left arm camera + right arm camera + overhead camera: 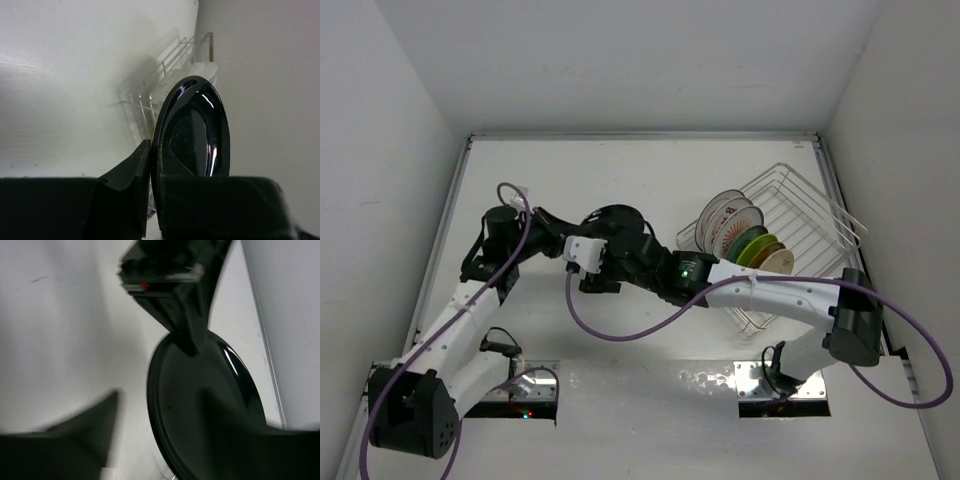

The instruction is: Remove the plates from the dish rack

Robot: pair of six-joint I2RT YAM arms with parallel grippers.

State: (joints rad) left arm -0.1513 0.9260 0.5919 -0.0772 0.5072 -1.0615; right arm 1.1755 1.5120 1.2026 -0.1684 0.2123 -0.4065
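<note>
top external | dish rack: seven plates | left tool: one dark plate

Right wrist view reached you smeared. Right claw fingers bled into the dark plate, so you couldn't read the grip. The frame edge cut the plate's lower rim. Left wrist view: left claw hid the plate's base, and the plate masked part of the dish rack.
</note>
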